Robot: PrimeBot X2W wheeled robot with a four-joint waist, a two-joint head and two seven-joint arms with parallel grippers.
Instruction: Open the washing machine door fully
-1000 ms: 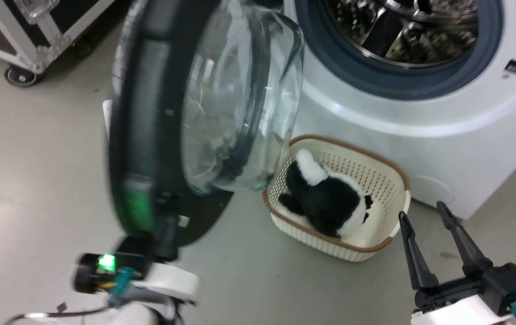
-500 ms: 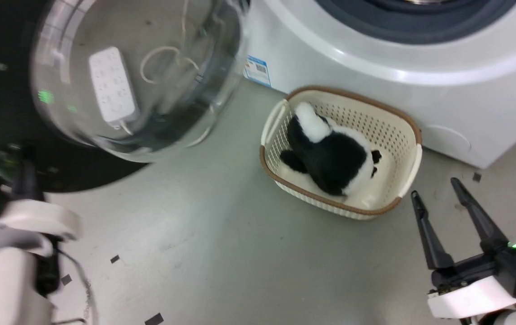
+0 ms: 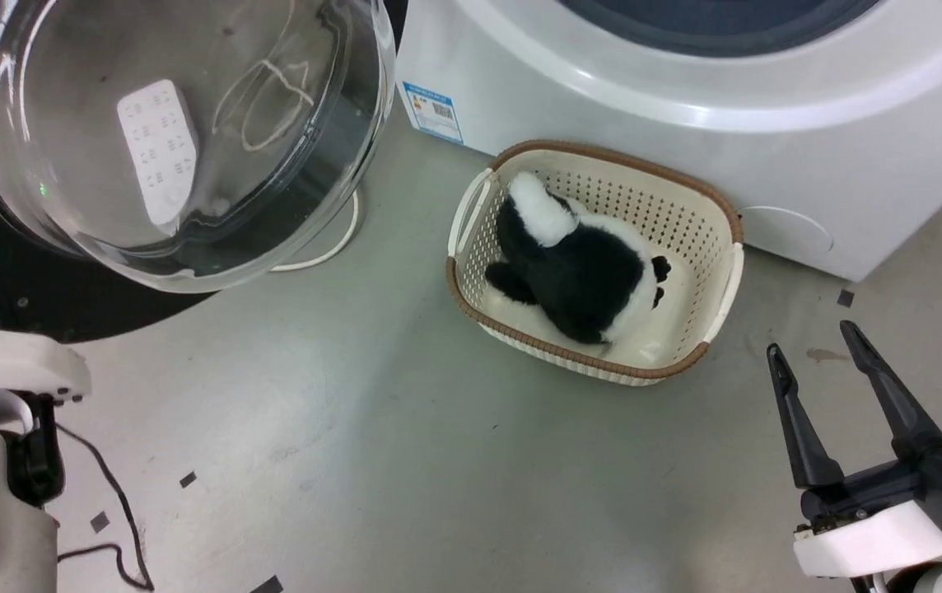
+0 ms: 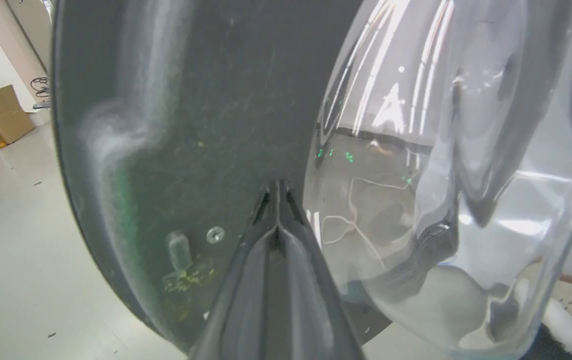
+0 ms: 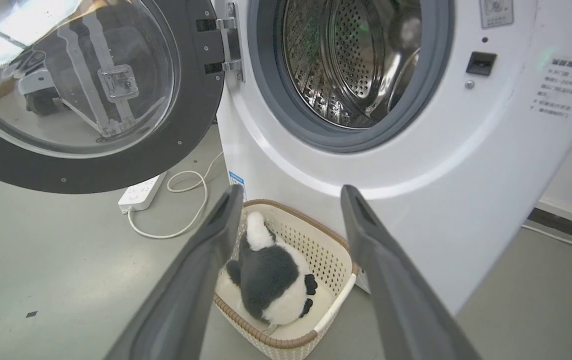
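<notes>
White washing machine [image 5: 466, 165], perforated steel drum [image 5: 356, 55], glossy black door [image 5: 186, 140]; brown-rimmed cream holed basket [image 3: 685, 222]; black-and-white plush toy [image 3: 578, 272]; grey floor [image 3: 405, 461].

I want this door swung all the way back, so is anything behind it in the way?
Nothing visibly blocks the washing machine door. The power strip lies flat on the floor under it. Through the glass a metal-edged case shows behind it; how near, I cannot tell.

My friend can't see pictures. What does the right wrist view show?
The washing machine door stands swung open left of the white washing machine, baring its steel drum. On the floor in front, a cream basket holds a black-and-white plush toy, framed by the open right end effector.
</notes>
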